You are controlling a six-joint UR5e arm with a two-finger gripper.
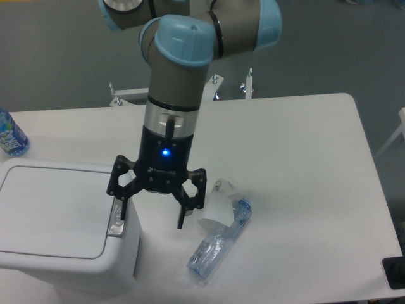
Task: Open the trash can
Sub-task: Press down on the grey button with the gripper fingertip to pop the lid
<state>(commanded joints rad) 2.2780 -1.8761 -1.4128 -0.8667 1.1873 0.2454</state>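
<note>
No readable text, brand, number or sign was visible anywhere.

The blue-labelled bottle (11,137) at the table's left edge carried a printed label, but it was too blurred to read. The crushed plastic bottle (218,240) lying on the table showed no legible marking, and the trash can (60,221) had a plain white lid and a grey latch (118,216) with nothing written that could be made out. The gripper (153,213) body showed only a small blue light and some blurred lettering, and the arm's housing showed no lettering.
</note>
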